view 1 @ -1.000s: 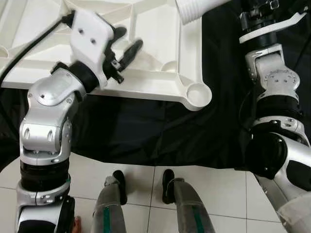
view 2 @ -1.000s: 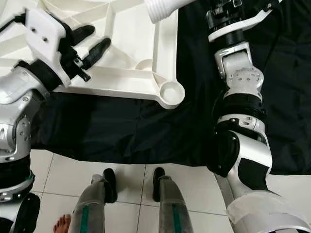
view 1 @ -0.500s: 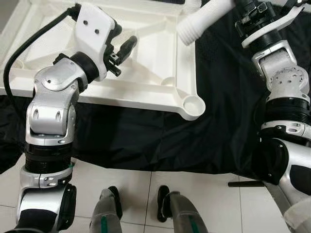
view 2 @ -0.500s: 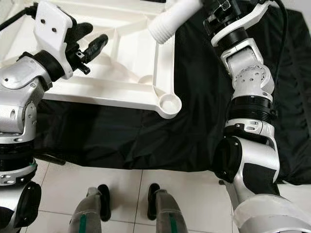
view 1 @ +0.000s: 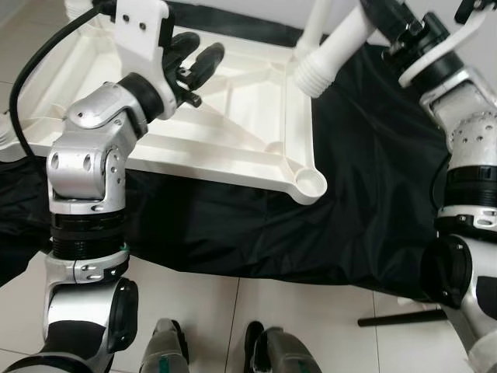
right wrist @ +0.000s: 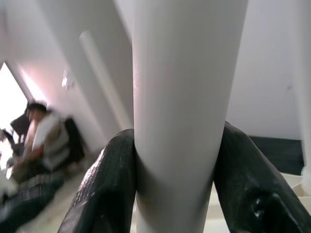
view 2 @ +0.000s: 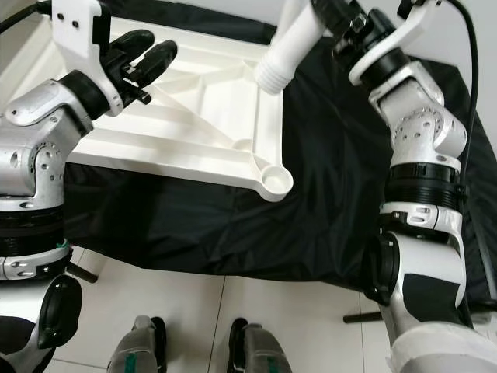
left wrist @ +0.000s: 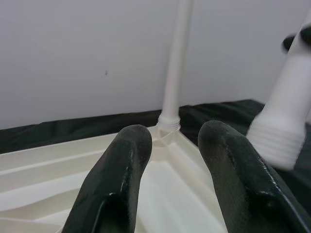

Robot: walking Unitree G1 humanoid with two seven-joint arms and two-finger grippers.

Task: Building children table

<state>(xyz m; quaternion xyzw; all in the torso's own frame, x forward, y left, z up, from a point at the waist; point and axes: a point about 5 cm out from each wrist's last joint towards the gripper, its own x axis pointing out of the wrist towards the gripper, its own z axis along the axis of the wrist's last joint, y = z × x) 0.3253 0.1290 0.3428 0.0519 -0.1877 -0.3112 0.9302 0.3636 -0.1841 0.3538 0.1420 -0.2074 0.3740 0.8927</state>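
- The white table leg (view 1: 335, 48) hangs in the air at about 1 o'clock in the left eye view, tilted, its threaded end lowest and just above the far right edge of the upturned tabletop (view 1: 233, 116).
- The right gripper (view 2: 330, 12) is clamped round the leg's shaft; in the right wrist view its two black fingers (right wrist: 104, 189) press on either side of the tube.
- I judge the leg to be light, stiff, hollow plastic, smooth enough to twist in the grip; a hold on the plain shaft, clear of the threads, looks best.
- The empty corner socket (view 1: 309, 183), at 5 o'clock from the leg's tip, seems the likely seat.
- The left gripper (view 1: 194, 58) hovers over the tabletop's ribbed underside at 11 o'clock, fingers parted and holding nothing.
- The left wrist view adds an upright fitted leg (left wrist: 176, 63) in a far corner; the right wrist view shows a seated person (right wrist: 41, 141) in the background.
- A black cloth (view 1: 365, 194) lies beneath the tabletop, on a table above the tiled floor (view 1: 311, 318).
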